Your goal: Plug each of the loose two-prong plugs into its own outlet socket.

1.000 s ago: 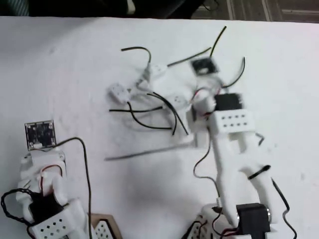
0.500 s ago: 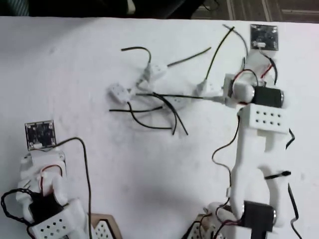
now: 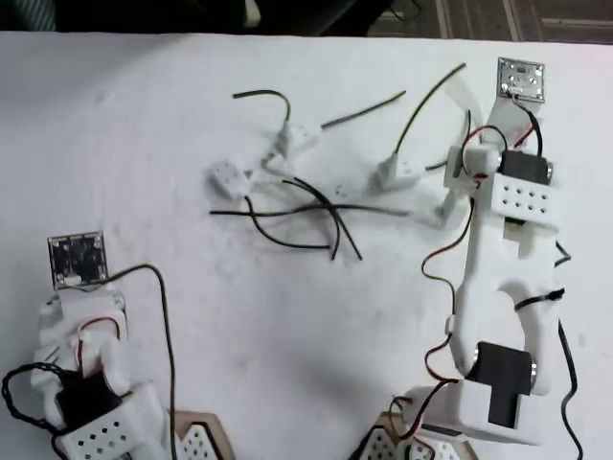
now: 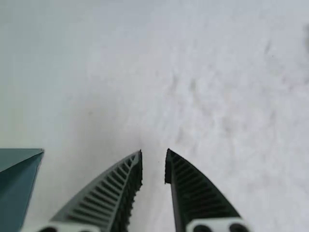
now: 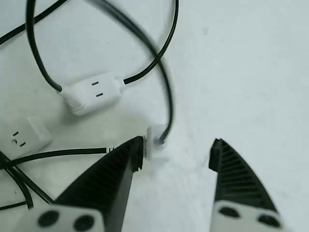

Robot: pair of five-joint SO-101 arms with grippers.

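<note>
Swung rightward, the right gripper (image 5: 176,145) gapes wide and empty, one fingertip just beside a small white black-corded plug (image 5: 155,140) near the white rectangular outlet socket (image 5: 94,92), while the left gripper (image 4: 153,159) sits barely parted, empty.

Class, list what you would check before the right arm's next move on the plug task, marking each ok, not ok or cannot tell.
1. Right gripper open: ok.
2. Plug centred in its opening: not ok, it sits far to one side.
3. Nearest socket slots in view: ok.
4. Prongs turned toward that socket: cannot tell.
5. Left gripper over bare table, holding nothing: ok.
</note>
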